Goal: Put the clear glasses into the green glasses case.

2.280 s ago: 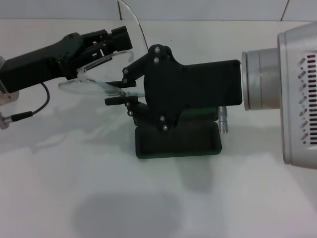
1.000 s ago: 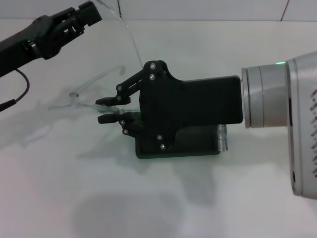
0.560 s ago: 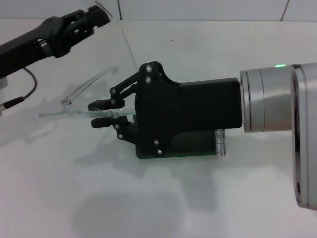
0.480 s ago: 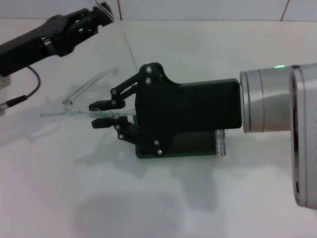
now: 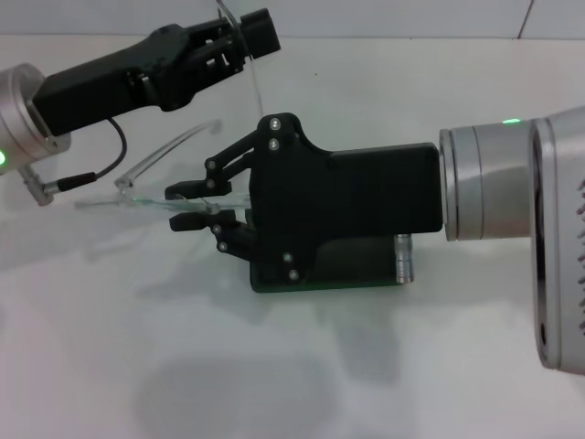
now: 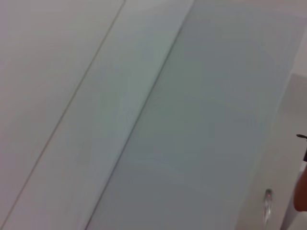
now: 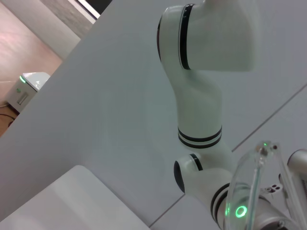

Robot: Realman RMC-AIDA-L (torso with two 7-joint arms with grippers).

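Observation:
In the head view my right gripper (image 5: pixel 186 207) reaches in from the right and is shut on the clear glasses (image 5: pixel 128 201), holding them by the frame well above the table. One thin clear arm of the glasses curves up toward the far side, and my left gripper (image 5: pixel 259 26) hangs beside its upper part. The green glasses case (image 5: pixel 352 273) lies open under the right gripper's body, so only its near edge shows. A clear arm of the glasses (image 7: pixel 252 182) also shows in the right wrist view.
The white table (image 5: pixel 274 366) spreads wide in front of the case. A cable (image 5: pixel 101 169) hangs from the left arm at the far left. The left arm's white links (image 7: pixel 201 96) fill the right wrist view. A tiled wall (image 5: pixel 384 14) runs behind the table.
The left gripper has swung back to the right, to beside the raised arm of the glasses. The right gripper with the glasses has shifted a little left, then held still.

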